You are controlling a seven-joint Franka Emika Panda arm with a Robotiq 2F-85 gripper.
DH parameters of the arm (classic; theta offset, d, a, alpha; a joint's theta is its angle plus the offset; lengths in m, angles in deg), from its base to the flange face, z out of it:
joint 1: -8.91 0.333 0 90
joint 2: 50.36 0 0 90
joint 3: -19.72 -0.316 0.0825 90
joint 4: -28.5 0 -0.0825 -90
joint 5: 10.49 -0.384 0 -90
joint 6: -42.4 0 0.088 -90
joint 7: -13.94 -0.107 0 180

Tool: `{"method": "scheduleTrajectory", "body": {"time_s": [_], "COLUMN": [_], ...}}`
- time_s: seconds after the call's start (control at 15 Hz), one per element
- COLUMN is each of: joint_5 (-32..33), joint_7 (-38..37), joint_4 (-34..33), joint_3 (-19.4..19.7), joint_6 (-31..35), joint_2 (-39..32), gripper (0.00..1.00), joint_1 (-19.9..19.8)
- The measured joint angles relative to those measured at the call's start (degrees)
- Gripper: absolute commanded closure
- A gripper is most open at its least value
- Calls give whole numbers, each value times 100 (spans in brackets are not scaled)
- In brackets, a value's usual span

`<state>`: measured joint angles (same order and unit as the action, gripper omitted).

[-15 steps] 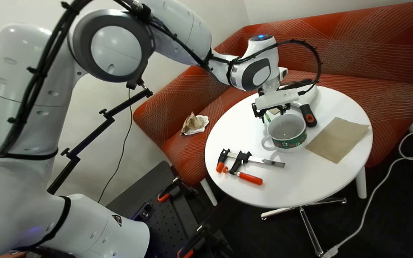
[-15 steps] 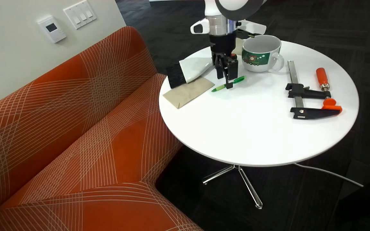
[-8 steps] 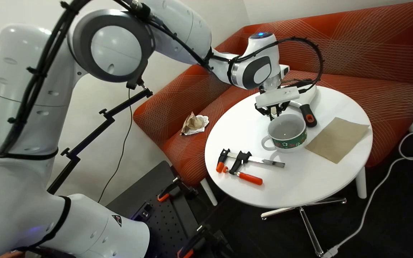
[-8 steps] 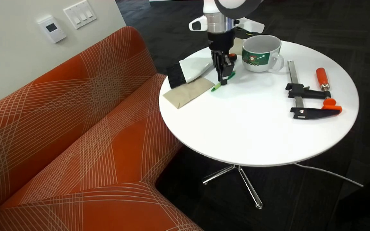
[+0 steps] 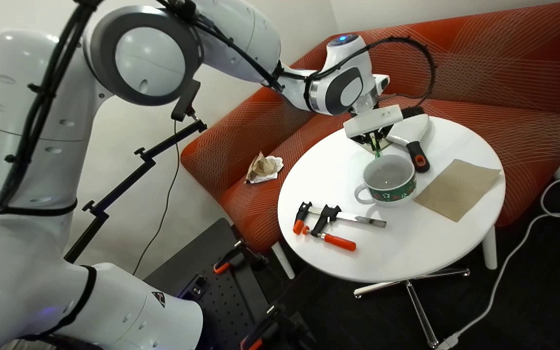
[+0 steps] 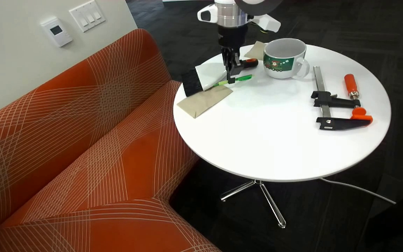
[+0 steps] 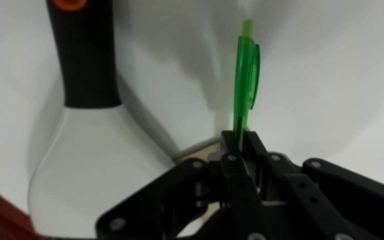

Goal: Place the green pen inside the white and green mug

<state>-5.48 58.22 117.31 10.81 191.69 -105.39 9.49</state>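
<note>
- While the tool (image 7: 239, 141) hangs above the counter (image 6: 282, 140), its fingers are closed around the green pen (image 7: 243, 76), clasping it partway along its length.
- The pen is outside the white and green mug (image 6: 281, 65); in an exterior view a narrow gap parts its darker, clipped end from the mug's wall.
- The mug stands upright, mouth up, its handle turned toward the bar clamp (image 6: 341, 102).
- Just beside the mug, on the tool's side, ends the black handle of a white hand brush (image 6: 210, 75), whose bristles reach the counter's round rim where the orange couch (image 6: 142, 157) stands.
- In an exterior view the pen's lighter end overlaps the brush's white body; whether the two touch cannot be told.
- A tan sheet (image 6: 203, 101) lies next to the brush, one corner close to the rim; a second tan sheet (image 5: 457, 189) lies on the far side of the mug from the tool, also near the rim.
- The bar clamp lies flat, the tip of its steel bar near the mug's handle and its orange parts toward the rim.
- The broadest stretch of white surface runs from the tan sheet by the brush across to the clamp.
</note>
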Motion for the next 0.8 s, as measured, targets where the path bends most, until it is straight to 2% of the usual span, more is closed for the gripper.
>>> {"method": "scheduleTrajectory", "body": {"time_s": [0.47, 0.8], "joint_5": [171, 170], "joint_7": [-995, -1445], "joint_4": [1123, 2186], "joint_3": [140, 159], "joint_6": [920, 1557], "joint_2": [1398, 2355], "gripper": [97, 97], "joint_1": [-12, -273]}}
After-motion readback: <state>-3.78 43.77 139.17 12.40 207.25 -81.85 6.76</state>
